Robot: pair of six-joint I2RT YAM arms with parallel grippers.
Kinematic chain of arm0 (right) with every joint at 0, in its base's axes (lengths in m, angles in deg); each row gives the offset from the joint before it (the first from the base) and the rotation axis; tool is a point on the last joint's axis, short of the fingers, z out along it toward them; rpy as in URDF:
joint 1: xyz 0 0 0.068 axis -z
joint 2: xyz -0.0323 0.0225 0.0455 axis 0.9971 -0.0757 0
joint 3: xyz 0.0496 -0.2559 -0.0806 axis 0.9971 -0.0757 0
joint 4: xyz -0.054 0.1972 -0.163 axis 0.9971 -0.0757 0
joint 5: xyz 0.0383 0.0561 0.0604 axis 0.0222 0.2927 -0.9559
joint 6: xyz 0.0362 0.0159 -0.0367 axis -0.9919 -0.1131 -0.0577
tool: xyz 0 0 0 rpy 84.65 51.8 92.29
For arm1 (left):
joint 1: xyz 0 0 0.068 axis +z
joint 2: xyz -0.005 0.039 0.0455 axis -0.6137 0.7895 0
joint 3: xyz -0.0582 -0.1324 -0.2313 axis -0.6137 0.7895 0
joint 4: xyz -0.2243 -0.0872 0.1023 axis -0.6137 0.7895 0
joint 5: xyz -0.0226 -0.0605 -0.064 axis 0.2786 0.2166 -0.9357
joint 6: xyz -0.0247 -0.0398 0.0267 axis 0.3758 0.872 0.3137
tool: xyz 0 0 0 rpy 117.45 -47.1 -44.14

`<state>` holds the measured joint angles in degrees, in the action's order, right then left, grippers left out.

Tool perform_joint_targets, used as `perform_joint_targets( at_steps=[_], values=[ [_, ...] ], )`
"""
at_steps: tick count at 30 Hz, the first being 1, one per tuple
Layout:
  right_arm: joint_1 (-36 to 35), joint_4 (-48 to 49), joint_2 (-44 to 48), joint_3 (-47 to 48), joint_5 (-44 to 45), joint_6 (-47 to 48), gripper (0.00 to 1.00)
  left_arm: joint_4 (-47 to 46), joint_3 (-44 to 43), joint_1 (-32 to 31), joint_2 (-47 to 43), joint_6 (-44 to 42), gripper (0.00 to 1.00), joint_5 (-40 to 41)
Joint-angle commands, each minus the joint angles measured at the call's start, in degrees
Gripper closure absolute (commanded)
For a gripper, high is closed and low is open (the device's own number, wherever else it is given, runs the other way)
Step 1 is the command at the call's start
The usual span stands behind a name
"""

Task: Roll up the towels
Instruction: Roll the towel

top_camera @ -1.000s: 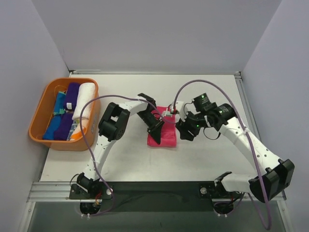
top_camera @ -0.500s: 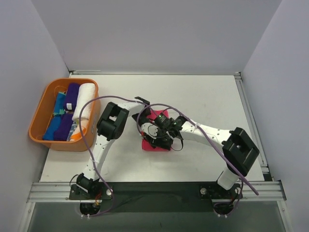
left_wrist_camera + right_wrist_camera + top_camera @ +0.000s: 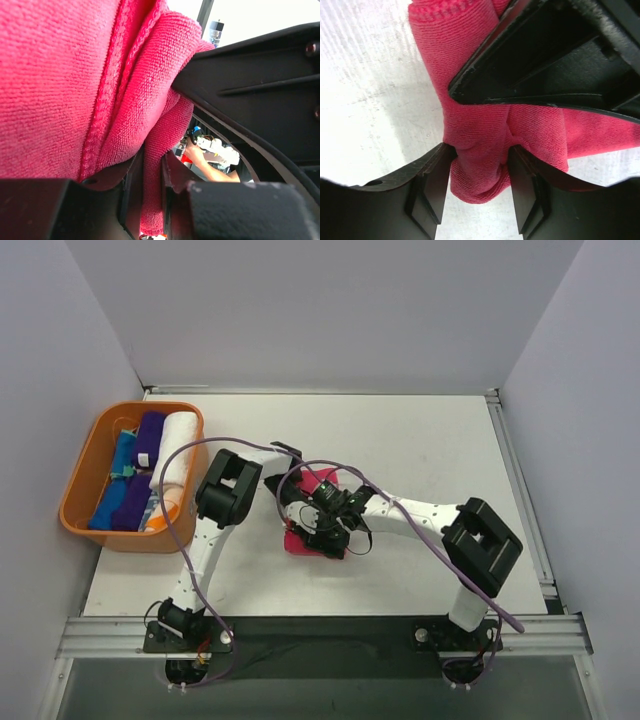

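A hot pink towel (image 3: pixel 297 543) lies bunched on the white table, mostly covered by both grippers. In the left wrist view the towel (image 3: pixel 60 75) fills about the left half of the frame, and my left gripper (image 3: pixel 152 195) is shut on a thin fold of it. In the right wrist view my right gripper (image 3: pixel 480 170) is partly open around a thick bunched end of the towel (image 3: pixel 480 135), just above the table. From above, the left gripper (image 3: pixel 299 508) and right gripper (image 3: pixel 325 528) sit close together over the cloth. Several rolled towels, purple (image 3: pixel 150 435), white (image 3: pixel 176 445) and blue (image 3: pixel 118 475), lie in the basket.
An orange plastic basket (image 3: pixel 68 502) stands at the left edge of the table. Grey walls close in the left, back and right sides. The right arm's elbow (image 3: pixel 482 545) juts over the near right of the table.
The right arm has swung in from the right onto the pink towel. The towel has shifted toward the near left and bunched up. The left gripper has moved slightly with it.
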<state>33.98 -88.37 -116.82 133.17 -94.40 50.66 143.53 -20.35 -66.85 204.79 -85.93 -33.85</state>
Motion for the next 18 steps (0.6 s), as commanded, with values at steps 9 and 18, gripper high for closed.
perform_joint_targets(
  at_steps=[9, 18],
  values=[
    [1.3, -5.6, 2.9, 2.0, -7.1, -2.5, 0.52, -8.4, 1.5, 1.0, 2.7, -4.4, 0.79, 13.6],
    [1.5, -5.8, -5.4, 1.5, -8.2, -2.3, 0.84, -9.4, 3.0, 1.6, 0.8, -5.3, 0.76, 12.5]
  ],
)
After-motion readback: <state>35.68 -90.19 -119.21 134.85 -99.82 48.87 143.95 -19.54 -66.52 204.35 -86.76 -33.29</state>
